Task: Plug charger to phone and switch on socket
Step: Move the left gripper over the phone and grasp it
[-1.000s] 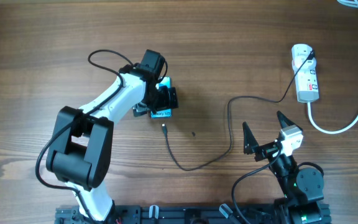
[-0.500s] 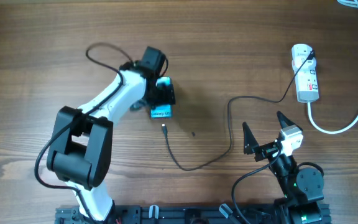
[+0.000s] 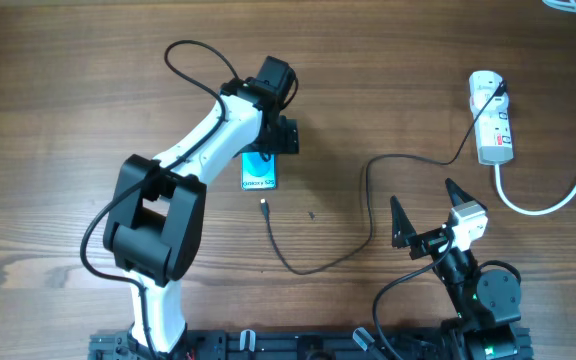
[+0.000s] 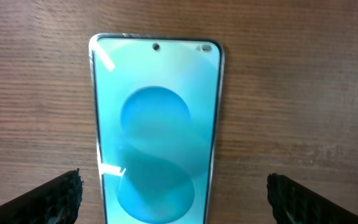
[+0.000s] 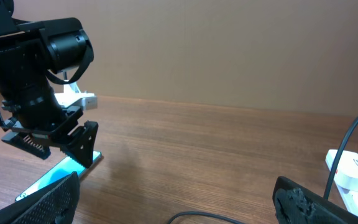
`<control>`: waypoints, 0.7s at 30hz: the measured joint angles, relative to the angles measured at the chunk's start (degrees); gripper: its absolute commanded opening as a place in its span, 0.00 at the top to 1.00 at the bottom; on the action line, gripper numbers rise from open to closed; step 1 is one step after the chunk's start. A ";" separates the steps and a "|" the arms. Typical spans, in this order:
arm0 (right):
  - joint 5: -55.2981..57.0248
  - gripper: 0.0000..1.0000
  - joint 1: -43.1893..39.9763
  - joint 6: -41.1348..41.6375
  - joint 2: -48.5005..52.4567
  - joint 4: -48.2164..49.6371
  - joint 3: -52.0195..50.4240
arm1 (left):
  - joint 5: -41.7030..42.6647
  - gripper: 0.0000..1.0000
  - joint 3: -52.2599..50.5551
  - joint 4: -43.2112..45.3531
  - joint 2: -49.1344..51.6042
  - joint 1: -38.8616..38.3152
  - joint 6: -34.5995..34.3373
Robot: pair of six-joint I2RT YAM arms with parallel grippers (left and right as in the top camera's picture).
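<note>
The phone [image 3: 258, 176] was seen lying flat on the tabletop [image 3: 88, 90], screen up, below the left arm's wrist. The left fingers [image 4: 58, 198] were spread wide to either side of its upper half, with nothing held. The right fingers [image 3: 399, 222] were likewise held wide and empty, well apart from the phone. The connector tip [image 3: 265, 207] of the charger [image 3: 371, 200] was found just beyond the phone's lower edge, not touching it. The socket [image 3: 493, 135] was placed at the far right.

Several failures could be expected. With the phone unheld, it would likely be pushed along the wood rather than entered. The thin tip, lying flat, might be nudged aside or gripped crooked, so the port would be missed. If the cable were drawn taut, the socket could be dragged.
</note>
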 measured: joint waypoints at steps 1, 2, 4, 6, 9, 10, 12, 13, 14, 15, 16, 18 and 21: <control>0.00 0.00 0.00 -0.02 0.00 0.00 0.00 | -0.02 0.00 -0.31 0.17 0.04 -0.52 0.02; 0.00 0.00 0.00 -0.02 0.00 0.00 0.00 | 0.00 0.00 -0.57 0.46 0.04 -0.66 0.02; 0.00 0.00 0.00 -0.02 0.00 0.00 0.00 | -0.02 0.00 -1.64 0.59 0.09 -0.68 0.02; 0.00 0.00 0.00 0.00 0.00 0.00 0.00 | -0.02 0.00 -2.27 0.63 0.26 -0.66 0.00; 0.00 0.00 0.00 0.00 0.00 0.00 0.00 | -0.02 0.00 -2.38 2.08 0.63 -0.52 0.02; 0.00 0.00 0.00 -0.02 0.00 0.00 0.00 | -0.02 0.00 -2.38 2.51 0.92 -0.46 0.02; 0.00 0.00 0.00 0.00 0.00 0.00 0.00 | -0.02 0.00 -2.38 3.04 2.03 0.11 0.02; 0.00 0.00 0.00 0.00 0.00 0.00 0.00 | -0.02 0.00 -2.38 3.02 2.71 0.33 0.02; 0.00 0.00 0.00 -0.02 0.00 0.00 0.00 | -0.02 0.00 -2.38 2.95 3.41 0.48 0.00; 0.02 0.00 0.00 -0.02 0.00 0.02 0.00 | 0.26 0.01 -2.34 2.95 3.63 0.63 -0.02; 0.00 0.00 0.00 -0.02 0.00 0.00 0.00 | 0.24 0.03 -2.34 2.69 3.63 0.70 0.00; 0.00 0.00 0.00 -0.02 0.00 0.00 0.00 | 0.26 0.11 -2.34 2.38 3.63 0.70 0.02; 0.00 0.00 0.00 -0.02 0.00 0.00 0.00 | 1.09 0.17 -2.21 0.11 3.63 0.68 -0.15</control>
